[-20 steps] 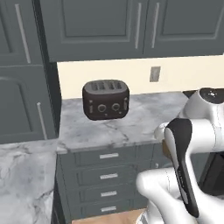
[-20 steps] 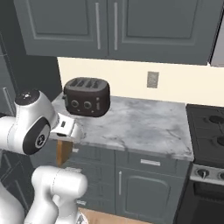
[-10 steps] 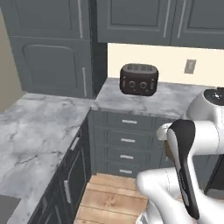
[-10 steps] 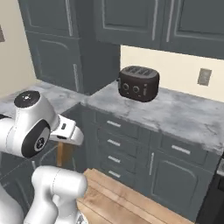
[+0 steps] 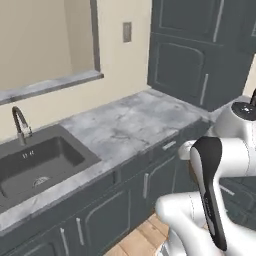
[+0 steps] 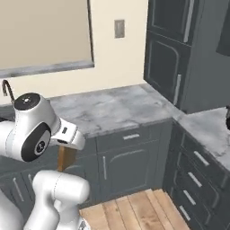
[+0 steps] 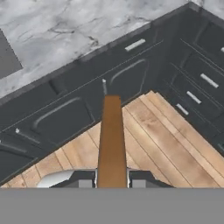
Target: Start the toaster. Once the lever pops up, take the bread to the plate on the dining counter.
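The robot is carrying the bread and should be keeping it level and steady, going slowly toward the plate so it is not slipping. The gripper jaws are pinching the bread tight. The bread is sticking out over the wooden floor, near the sink worktop.

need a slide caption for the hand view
Gripper shut on the bread, held edge-on above the wood floor, facing dark cabinets under a marble worktop.
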